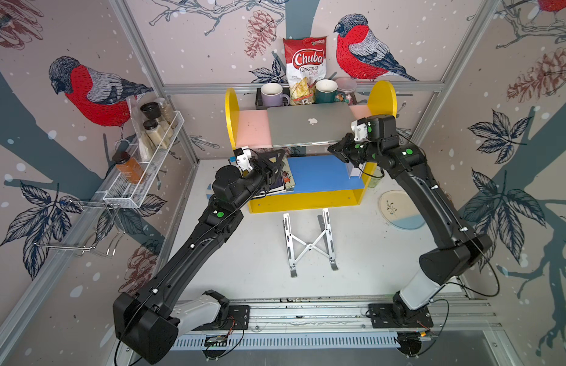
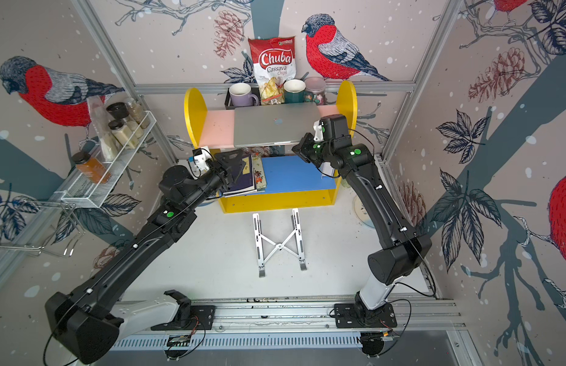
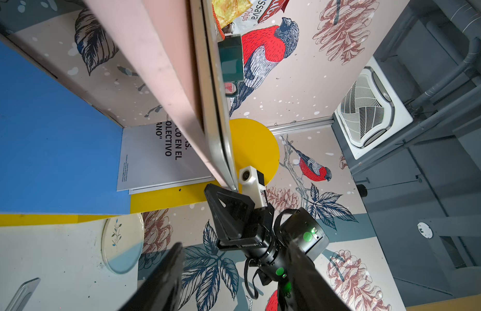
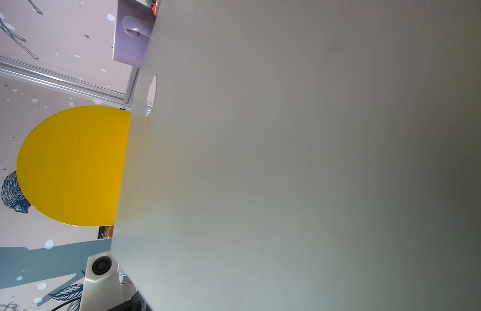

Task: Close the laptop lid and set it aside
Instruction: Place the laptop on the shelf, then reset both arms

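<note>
Matt metal laptop [image 1: 303,130], glossy plastic chip bag [image 1: 305,60], bare-metal stand [image 1: 310,244]

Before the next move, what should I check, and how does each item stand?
1. Lid closed: ok.
2. Laptop lying flat on the pink shelf: ok.
3. Left claw open, holding nothing: ok.
4. Right claw shut, at the laptop's front right corner; clear of it: cannot tell.
5. Purple mug and green mug behind the laptop upright: ok.
</note>
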`<state>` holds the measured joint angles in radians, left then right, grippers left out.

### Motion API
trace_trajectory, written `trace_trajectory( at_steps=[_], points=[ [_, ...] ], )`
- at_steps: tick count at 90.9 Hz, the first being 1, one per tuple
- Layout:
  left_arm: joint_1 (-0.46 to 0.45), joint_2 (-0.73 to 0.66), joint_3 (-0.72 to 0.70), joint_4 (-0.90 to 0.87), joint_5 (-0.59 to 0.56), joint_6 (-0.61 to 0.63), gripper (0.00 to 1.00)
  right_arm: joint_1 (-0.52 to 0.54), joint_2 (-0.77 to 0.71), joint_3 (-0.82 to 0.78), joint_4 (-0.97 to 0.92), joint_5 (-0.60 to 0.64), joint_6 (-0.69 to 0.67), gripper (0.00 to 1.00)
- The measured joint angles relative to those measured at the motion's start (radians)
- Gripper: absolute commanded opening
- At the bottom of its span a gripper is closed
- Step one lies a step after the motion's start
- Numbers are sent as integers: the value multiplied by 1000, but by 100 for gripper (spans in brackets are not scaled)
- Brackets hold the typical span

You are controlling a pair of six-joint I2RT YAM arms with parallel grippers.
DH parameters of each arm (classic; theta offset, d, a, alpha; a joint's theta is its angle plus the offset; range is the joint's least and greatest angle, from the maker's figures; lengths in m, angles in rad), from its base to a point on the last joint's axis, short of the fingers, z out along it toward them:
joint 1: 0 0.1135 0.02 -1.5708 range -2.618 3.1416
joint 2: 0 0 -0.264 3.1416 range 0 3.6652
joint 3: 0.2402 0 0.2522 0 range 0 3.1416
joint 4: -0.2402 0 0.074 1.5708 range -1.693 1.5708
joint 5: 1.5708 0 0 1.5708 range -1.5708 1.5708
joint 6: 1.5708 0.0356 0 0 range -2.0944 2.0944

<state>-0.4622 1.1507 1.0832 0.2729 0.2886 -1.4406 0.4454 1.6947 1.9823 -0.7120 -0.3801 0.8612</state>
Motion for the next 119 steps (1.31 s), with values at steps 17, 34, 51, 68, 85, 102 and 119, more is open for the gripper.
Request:
trace_trajectory(
  at_steps=[17, 34, 51, 68, 85, 102, 119],
  points=[
    [0, -62, -63, -9, 0, 8, 63, -19, 15, 9, -3, -50, -31, 0],
    [0, -132, -121, -50, -1, 29, 64, -35, 18, 9, -2, -90, -54, 0],
    [0, -203, -130, -127, -2, 90, 66, -12, 0, -12, 11, -59, -61, 8],
    [0, -285, -108, -311, -7, 217, 75, 42, -117, -135, 25, -39, -95, 60],
    [0, -372, -35, -564, -75, 414, 96, 72, -294, -279, 27, 32, -164, 100],
    [0, -445, 17, -801, -231, 638, 98, 98, -520, -500, 29, 204, -298, 100],
    [0, -565, -57, -935, -523, 728, 99, 81, -737, -840, 79, 504, -388, 100]
  ],
)
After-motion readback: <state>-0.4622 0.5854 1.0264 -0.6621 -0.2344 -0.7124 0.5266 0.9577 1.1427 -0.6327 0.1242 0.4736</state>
